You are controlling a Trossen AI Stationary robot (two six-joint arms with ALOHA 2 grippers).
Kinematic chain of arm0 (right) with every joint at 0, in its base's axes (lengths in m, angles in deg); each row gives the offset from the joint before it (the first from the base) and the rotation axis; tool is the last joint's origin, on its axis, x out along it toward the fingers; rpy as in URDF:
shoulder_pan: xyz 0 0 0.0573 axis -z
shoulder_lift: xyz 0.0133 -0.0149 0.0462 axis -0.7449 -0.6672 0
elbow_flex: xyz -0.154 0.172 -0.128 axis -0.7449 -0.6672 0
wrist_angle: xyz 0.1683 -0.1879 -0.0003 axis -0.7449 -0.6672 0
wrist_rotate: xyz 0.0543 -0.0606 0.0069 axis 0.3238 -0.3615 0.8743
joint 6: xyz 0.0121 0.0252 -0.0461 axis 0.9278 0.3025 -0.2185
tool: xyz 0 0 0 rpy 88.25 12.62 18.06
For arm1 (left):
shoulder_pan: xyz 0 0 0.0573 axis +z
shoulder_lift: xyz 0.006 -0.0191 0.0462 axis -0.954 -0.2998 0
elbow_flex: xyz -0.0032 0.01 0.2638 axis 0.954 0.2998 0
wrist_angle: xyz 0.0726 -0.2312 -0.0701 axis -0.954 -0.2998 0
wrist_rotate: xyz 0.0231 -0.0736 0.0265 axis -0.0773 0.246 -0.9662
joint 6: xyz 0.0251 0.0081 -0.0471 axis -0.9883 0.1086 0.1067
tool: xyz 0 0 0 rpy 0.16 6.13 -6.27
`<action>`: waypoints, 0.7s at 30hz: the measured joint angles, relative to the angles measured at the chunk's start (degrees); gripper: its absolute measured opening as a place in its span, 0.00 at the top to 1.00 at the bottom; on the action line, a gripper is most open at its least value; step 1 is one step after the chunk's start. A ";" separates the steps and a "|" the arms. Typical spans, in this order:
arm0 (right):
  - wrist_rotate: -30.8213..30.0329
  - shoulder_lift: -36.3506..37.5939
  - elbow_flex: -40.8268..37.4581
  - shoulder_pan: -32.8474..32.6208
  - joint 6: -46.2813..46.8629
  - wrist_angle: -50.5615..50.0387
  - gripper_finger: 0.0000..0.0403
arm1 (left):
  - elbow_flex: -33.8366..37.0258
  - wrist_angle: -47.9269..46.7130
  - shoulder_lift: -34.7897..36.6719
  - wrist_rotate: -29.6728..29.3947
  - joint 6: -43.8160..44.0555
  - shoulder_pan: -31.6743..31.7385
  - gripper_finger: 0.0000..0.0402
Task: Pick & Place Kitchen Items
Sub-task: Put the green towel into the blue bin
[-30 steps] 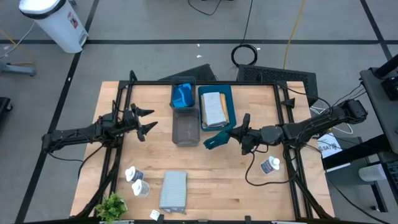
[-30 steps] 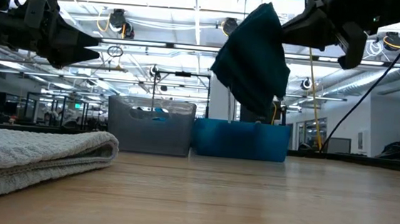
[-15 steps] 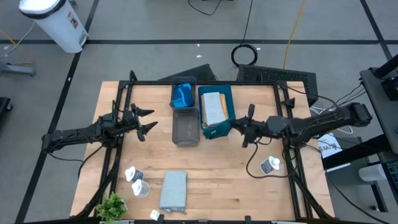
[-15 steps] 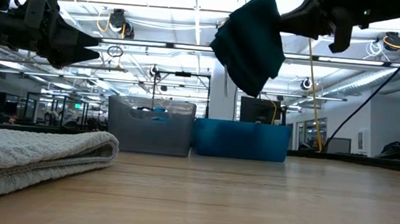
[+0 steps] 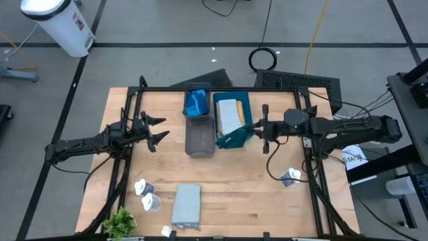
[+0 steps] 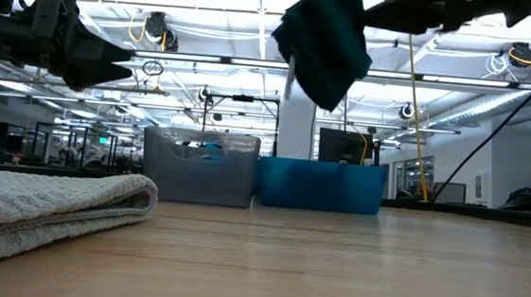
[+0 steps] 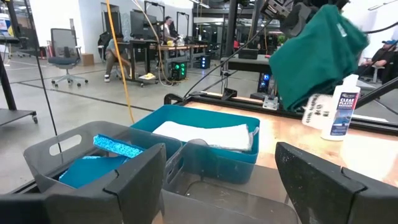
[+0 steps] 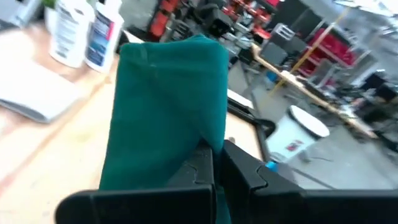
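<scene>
My right gripper (image 5: 256, 130) is shut on a dark teal cloth (image 5: 234, 139), high over the near end of the teal tray (image 5: 249, 107); the low view shows the cloth (image 6: 323, 39) well above the trays. The tray holds folded pale cloths (image 5: 229, 115). My left gripper (image 5: 162, 128) waits open at the table's left, level, touching nothing. A grey cloth (image 5: 186, 204) lies flat near the front edge. Two white bottles (image 5: 147, 194) stand at the front left, and one bottle (image 5: 289, 177) at the right. My right gripper pinches the teal cloth between its two fingers (image 8: 198, 163) at the bunched upper edge (image 8: 200, 138), several layers there. The fingers come in level from the table's right. The cloth hangs slack below and ahead of them, clear of tray and table.
A grey tray (image 5: 198, 137) stands left of the teal one, and a second grey tray behind it holds a blue sponge (image 5: 196, 104). A green plant (image 5: 119, 221) sits at the front left corner. A black frame (image 5: 214, 90) rings the table.
My right gripper has risen and swung toward the table's far edge, rolling as it went and staying shut. The teal cloth has gone with it from over the bare table to over the teal tray's near end, hanging higher than before.
</scene>
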 joint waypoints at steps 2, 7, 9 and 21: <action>3.45 0.00 1.13 1.57 2.51 -1.15 1.00 | 0.01 0.02 0.00 0.00 0.00 -0.01 0.23; 18.95 0.00 2.84 5.89 8.19 -3.20 1.00 | 0.00 0.02 0.00 0.00 0.00 -0.01 0.23; 27.07 0.00 2.85 7.63 9.62 -3.24 1.00 | -0.01 0.02 0.00 0.00 0.00 -0.01 0.23; 69.63 0.00 2.85 12.00 23.57 6.53 1.00 | 0.00 0.02 0.00 0.00 0.00 0.00 0.23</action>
